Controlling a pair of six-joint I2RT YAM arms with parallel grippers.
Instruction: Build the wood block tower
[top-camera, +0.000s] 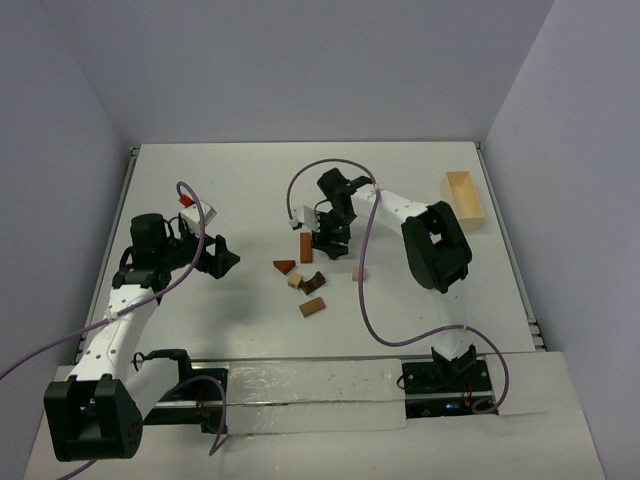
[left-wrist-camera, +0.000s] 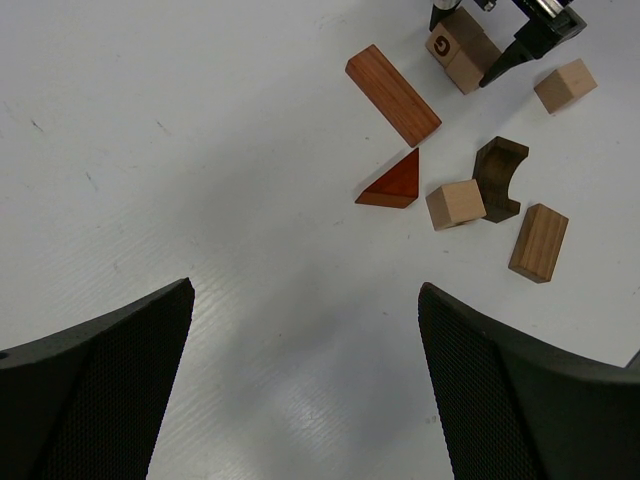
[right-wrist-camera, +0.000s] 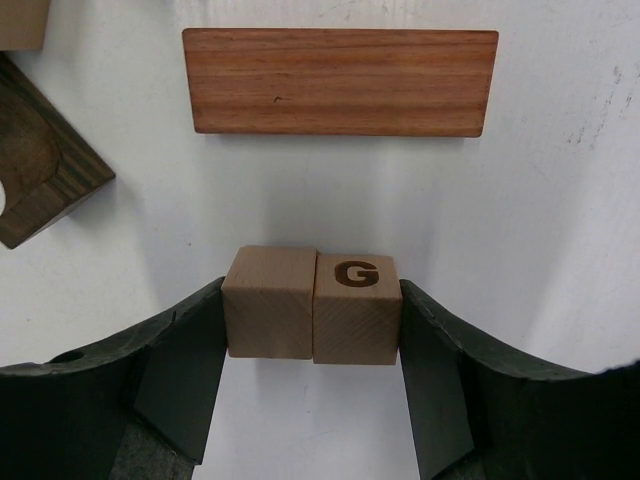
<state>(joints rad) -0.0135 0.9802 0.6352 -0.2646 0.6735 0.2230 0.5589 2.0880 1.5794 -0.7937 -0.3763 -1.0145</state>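
Note:
The wood blocks lie loose on the white table. Two pale cubes, one plain (right-wrist-camera: 268, 300) and one marked G (right-wrist-camera: 356, 308), sit side by side between the fingers of my right gripper (right-wrist-camera: 312, 320), which press on their outer faces. Just beyond them lies a reddish bar (right-wrist-camera: 340, 82), with a dark arch (right-wrist-camera: 40, 165) to the left. From above, my right gripper (top-camera: 328, 238) points down at the cluster. My left gripper (left-wrist-camera: 305, 290) hangs open over bare table, well short of the red wedge (left-wrist-camera: 395, 183), a tan cube (left-wrist-camera: 455, 204) and a short tan bar (left-wrist-camera: 538, 242).
A pale wooden open box (top-camera: 465, 198) stands at the back right. A small red and white object (top-camera: 190, 203) is mounted on my left gripper (top-camera: 222, 258). Another tan cube (top-camera: 357, 272) sits alone to the right of the cluster.

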